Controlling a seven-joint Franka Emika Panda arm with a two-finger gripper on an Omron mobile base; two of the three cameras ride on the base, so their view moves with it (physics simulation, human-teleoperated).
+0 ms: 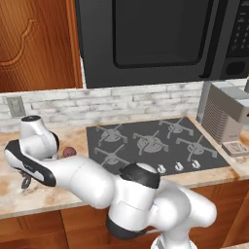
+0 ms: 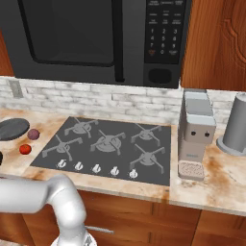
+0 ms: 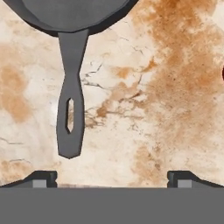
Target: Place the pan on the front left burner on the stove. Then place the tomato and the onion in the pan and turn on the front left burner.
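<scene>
The dark pan [image 2: 12, 128] lies on the marble counter left of the stove [image 2: 144, 158]. In the hand view its rim [image 3: 70, 13] is at the top and its straight handle [image 3: 70, 96] points down toward me. My gripper [image 3: 112, 181] hangs open above the counter; the handle's end lies just above the left fingertip [image 3: 41, 179], left of the gap's middle. Nothing is between the fingers. The purple onion [image 2: 33, 134] and the red tomato [image 2: 25, 149] rest between the pan and the front left burner [image 2: 60, 145]. The arm hides the pan in the left base view, where the onion [image 1: 69, 151] peeks out.
A row of silvery knobs [image 2: 96, 168] runs along the stove's front edge. A grey coffee machine [image 2: 194, 134] stands right of the stove, with a grey canister [image 2: 235, 127] beyond it. A black microwave [image 1: 146, 39] hangs above the cooktop.
</scene>
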